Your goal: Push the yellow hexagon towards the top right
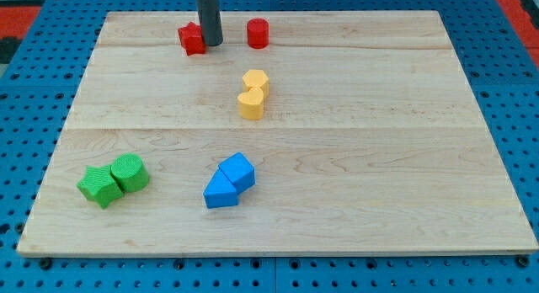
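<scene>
Beside red block (192, 38), my tip (210, 44)

You see the board (337, 200) under bright, even light that seems to come from overhead. Shadows are short and soft, hugging the base of each block. A faint sheen lies on the pale wood, with no hard glare. Focus is sharp across the frame; the board's edges look straight, without noticeable distortion.

My tip (210, 44) stands upright on the board near the view's top, left of centre.
</scene>
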Robot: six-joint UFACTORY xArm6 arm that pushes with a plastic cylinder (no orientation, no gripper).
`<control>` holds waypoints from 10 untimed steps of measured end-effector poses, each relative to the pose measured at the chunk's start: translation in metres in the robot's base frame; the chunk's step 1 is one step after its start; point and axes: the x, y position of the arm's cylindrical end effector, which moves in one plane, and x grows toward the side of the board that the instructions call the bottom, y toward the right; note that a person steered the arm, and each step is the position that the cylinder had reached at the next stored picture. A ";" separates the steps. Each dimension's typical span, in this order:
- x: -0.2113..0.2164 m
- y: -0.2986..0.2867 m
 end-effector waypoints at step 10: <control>0.121 0.172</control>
